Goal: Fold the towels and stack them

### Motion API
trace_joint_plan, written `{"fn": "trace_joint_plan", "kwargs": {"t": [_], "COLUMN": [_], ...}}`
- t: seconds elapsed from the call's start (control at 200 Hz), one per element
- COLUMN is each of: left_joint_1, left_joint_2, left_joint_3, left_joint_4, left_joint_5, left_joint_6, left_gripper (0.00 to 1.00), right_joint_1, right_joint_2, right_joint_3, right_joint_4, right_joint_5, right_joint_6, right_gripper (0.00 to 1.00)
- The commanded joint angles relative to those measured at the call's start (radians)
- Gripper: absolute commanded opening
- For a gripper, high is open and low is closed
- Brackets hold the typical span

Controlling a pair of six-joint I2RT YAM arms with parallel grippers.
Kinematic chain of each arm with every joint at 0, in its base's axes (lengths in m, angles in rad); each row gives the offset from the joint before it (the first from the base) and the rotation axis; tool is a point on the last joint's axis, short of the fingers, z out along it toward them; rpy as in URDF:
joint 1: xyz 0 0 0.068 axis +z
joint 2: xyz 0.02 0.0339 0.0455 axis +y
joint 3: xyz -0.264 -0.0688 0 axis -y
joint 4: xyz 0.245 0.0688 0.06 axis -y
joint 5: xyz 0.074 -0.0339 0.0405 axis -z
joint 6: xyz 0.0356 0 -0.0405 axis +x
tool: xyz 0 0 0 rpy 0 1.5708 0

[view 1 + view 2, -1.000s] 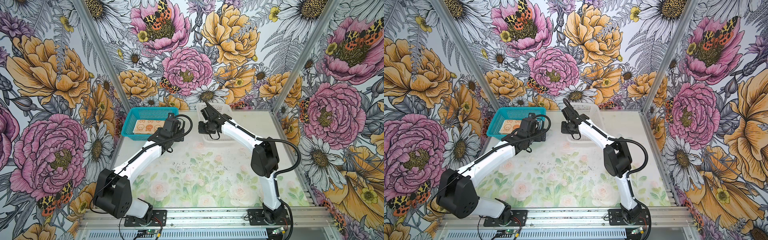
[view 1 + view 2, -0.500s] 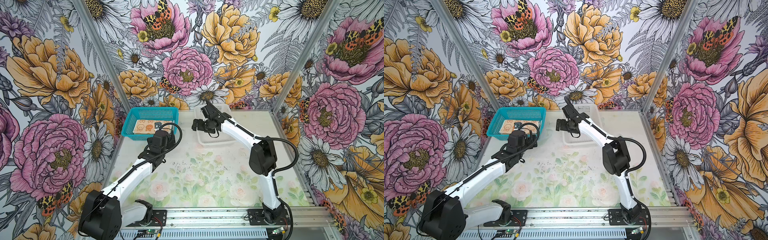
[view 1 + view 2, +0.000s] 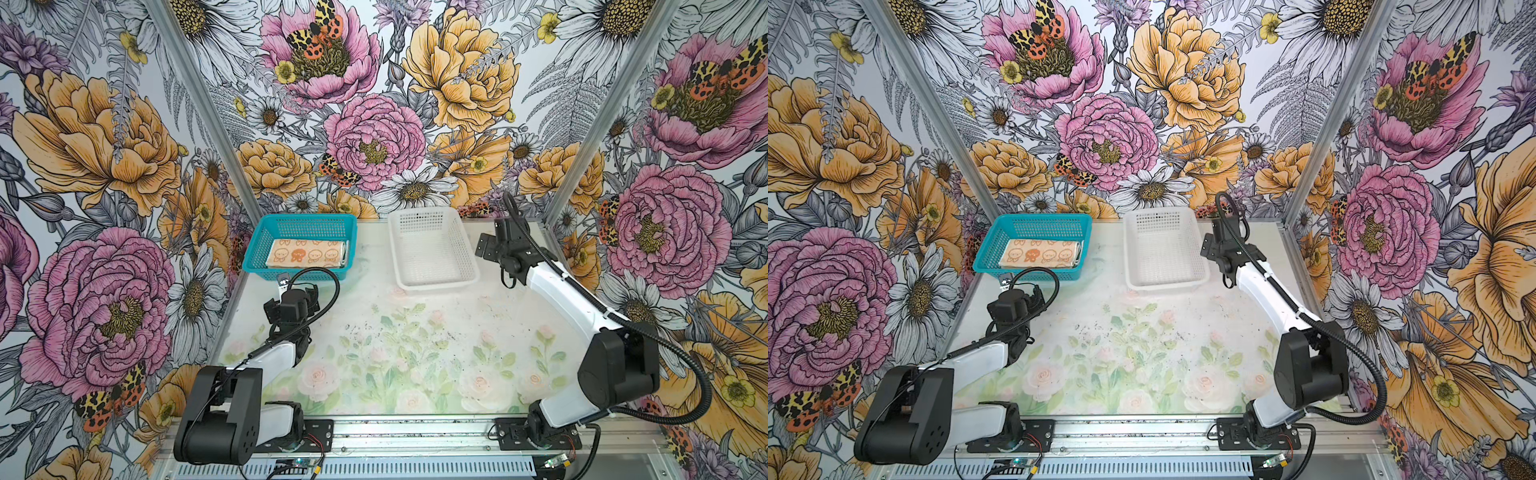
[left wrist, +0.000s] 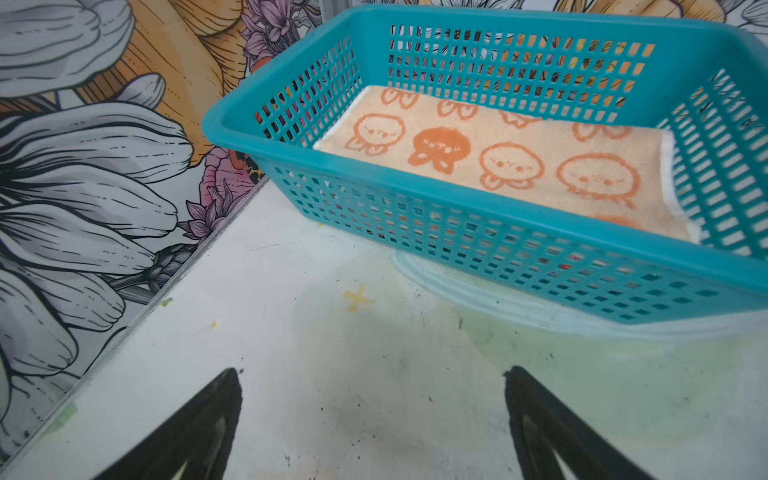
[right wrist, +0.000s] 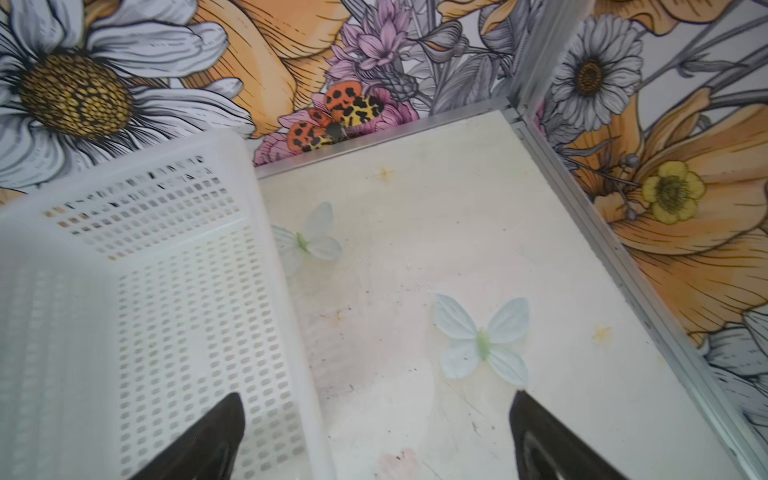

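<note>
Left tool [image 4: 372, 374] and right tool [image 5: 377, 397] gape near 2 baskets [image 3: 307, 228] [image 3: 424, 222], 1 towel [image 3: 305, 258].

Left arm [image 3: 276, 356] and right arm [image 3: 559, 286]: same build, glossy white links between black joint housings. Biggest housing [image 3: 220, 409] is boxy with a rounded end and has small round holes in its side. Wrists are black and blocky. A thin black cable [image 3: 332, 286] loops off the left wrist. A thicker ribbed black hose [image 3: 698, 386] bows out from the right base and follows that arm to the wrist. Each arm sits on a black base plate [image 3: 318, 432] screwed to a silver rail [image 3: 415, 436], with red and black wires at the plates. Left hand [image 4: 371, 376] and right hand [image 5: 376, 397]: matte black wedge fingers [image 4: 199, 428] tapering to blunt tips.
</note>
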Motion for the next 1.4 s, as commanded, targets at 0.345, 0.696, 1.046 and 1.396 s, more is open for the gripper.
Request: {"fn": "trace_joint_plan", "kwargs": {"t": [0.345, 0.696, 1.046, 1.396], "left_joint_1": [0.122, 0.110, 0.031, 0.051], "left_joint_2": [0.247, 0.273, 0.273, 0.272], "left_joint_3": [-0.014, 0.005, 0.010, 0.029], "left_joint_4": [0.526, 0.536, 0.529, 0.489], "left_joint_5": [0.350, 0.367, 0.239, 0.291], "left_joint_6": [0.032, 0.049, 0.110, 0.101], "left_gripper": [0.99, 0.99, 0.99, 0.99], "right_joint_1": [-0.051, -0.149, -0.229, -0.218], "right_joint_2": [-0.158, -0.100, 0.038, 0.044], "right_joint_3": [-0.648, -0.807, -0.770, -0.767], "right_joint_4": [1.035, 1.258, 1.286, 1.295], "right_joint_5": [0.233, -0.018, -0.123, -0.120], "right_joint_6": [-0.393, -0.369, -0.308, -0.322], "right_gripper": [0.99, 0.99, 1.00, 1.00]}}
